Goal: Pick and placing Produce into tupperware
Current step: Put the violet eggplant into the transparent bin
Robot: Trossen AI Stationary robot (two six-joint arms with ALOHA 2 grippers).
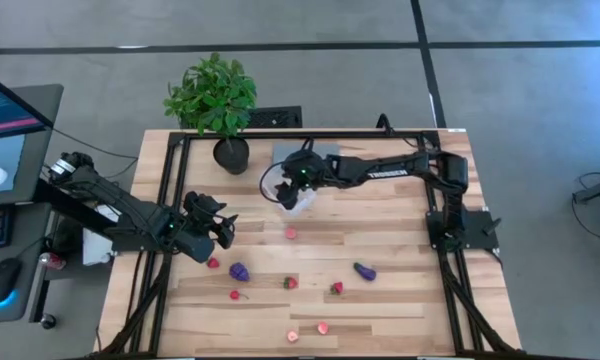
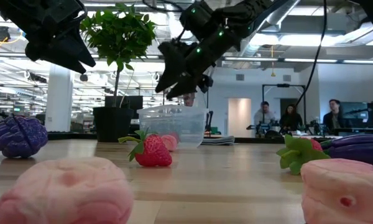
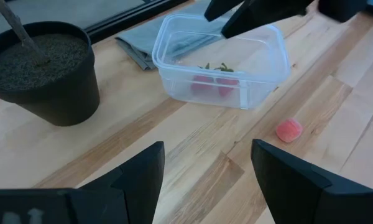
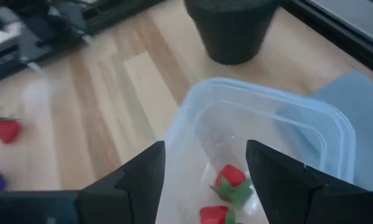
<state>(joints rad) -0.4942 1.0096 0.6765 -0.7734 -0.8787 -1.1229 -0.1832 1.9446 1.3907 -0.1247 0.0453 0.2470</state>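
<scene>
Tupperware [image 1: 298, 195] is sat at the table's far side, beside the plant pot [image 1: 231, 155] and partly on the grey slab [image 1: 315, 153]. Two strawberries [image 4: 227, 186] are seen inside it. Right gripper [image 4: 202, 180] is hung directly over the box, fingers spread wide with nothing between them. Left gripper [image 3: 205, 177] is parked over bare wood near the left edge, held open and empty. Remaining produce [image 1: 290, 283] is scattered mostly across the near half, with one pink piece close to the box.

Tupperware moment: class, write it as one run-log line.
right gripper: open, above tupperware | tupperware: strawberries inside | left gripper: open, empty, waiting | produce: several still on table
</scene>
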